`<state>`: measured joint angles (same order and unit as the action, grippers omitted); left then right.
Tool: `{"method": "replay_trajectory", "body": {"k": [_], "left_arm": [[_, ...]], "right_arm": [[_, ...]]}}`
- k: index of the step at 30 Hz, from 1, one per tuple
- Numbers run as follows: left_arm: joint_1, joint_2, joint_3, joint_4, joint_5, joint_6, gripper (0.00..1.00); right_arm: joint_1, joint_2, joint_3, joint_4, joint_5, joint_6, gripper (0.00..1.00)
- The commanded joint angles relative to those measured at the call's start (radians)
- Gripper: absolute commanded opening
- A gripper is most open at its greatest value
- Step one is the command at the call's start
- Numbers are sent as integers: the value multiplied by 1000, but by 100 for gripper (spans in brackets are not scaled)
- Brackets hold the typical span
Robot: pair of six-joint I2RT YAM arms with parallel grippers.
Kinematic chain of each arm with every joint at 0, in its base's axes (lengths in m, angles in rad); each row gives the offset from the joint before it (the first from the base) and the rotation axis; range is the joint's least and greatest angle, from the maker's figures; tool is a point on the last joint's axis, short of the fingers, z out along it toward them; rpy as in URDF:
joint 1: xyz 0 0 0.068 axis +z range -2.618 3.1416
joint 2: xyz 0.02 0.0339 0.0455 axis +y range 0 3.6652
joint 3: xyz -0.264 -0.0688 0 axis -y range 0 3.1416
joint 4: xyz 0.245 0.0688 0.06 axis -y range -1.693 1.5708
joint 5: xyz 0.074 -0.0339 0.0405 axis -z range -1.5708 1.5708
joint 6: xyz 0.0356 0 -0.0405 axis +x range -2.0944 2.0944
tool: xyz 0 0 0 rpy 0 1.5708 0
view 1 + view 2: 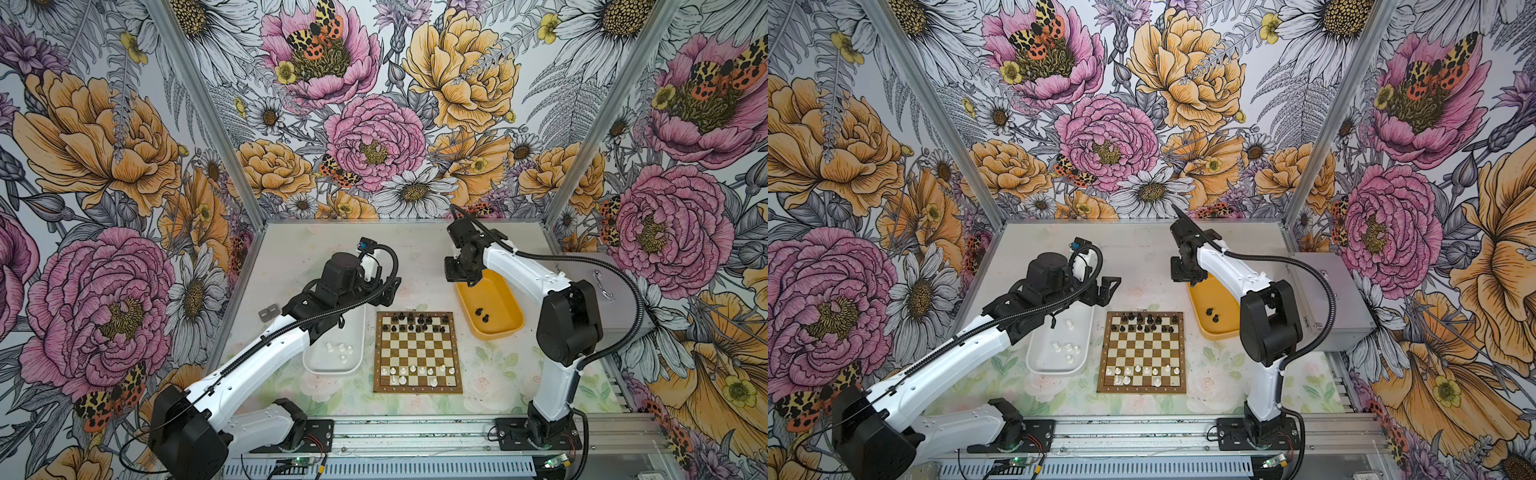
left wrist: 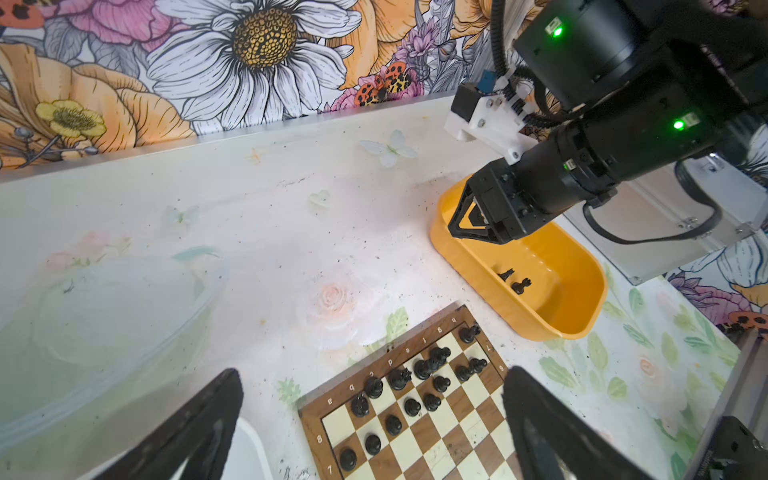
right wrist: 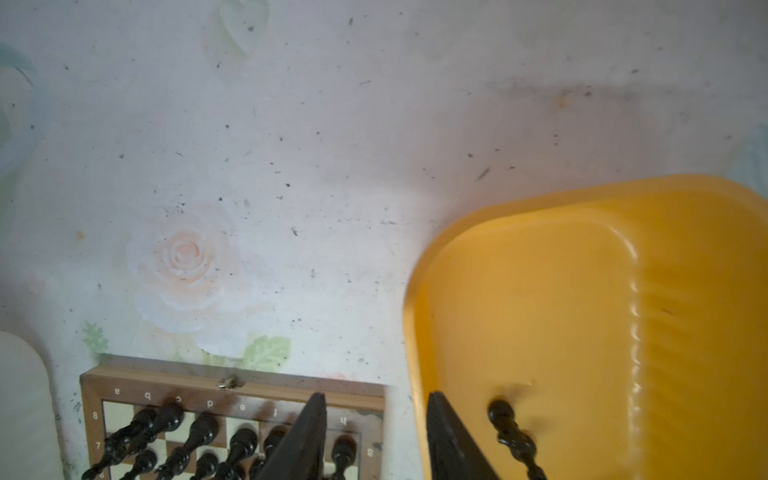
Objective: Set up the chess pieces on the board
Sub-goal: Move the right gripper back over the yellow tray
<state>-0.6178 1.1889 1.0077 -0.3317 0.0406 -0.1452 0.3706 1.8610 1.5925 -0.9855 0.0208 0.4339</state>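
Starting at left: left gripper [image 2: 374, 376], raised above far end of white tray [image 1: 332, 369], jaws spread wide, gripping nothing. Lying in near half of that tray: several loose white pieces [image 1: 340, 350], some tipped over; one more white piece [image 1: 1070, 324] farther back, seen in a top view. Moving right to centre of table [image 1: 291, 249]: the board [image 1: 417, 389], flat, just beside white tray, small gap between. Standing on its far two rows: black chess pieces [image 1: 419, 323], upright, rows only partly filled. Standing on its near two rows: white chess pieces [image 1: 411, 372], most on second row, just a few on nearest row. Further right, just off far-right corner of board: yellow tray [image 1: 500, 330], angled. Resting inside, toward near half: two black pieces [image 1: 482, 314], close together; blurred in right wrist view. Hanging over far end of yellow tray: right gripper [image 1: 467, 282], pointed down. Jaws partly apart in right wrist view, only table and tray rim showing between fingers [image 3: 307, 436], so open and empty. Far right, beside right arm: grey metal box [image 1: 1350, 299], handle on top.
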Motion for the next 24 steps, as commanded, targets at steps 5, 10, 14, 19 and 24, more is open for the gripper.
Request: {"method": "replay_trajectory", "body": {"k": [5, 10, 14, 19, 24], "left_arm": [[-49, 141, 106, 108, 108, 33, 99], [-74, 187, 131, 127, 129, 35, 99], [-73, 199, 138, 134, 139, 38, 99], [-71, 204, 142, 128, 142, 40, 99], [-71, 194, 136, 120, 135, 39, 99]], "right_arm": [[-52, -155, -160, -33, 62, 8, 41], [-53, -191, -248, -31, 70, 38, 36], [-57, -191, -292, -26, 86, 46, 36], [-60, -177, -328, -7, 82, 49, 37], [-70, -151, -354, 27, 77, 45, 42]]}}
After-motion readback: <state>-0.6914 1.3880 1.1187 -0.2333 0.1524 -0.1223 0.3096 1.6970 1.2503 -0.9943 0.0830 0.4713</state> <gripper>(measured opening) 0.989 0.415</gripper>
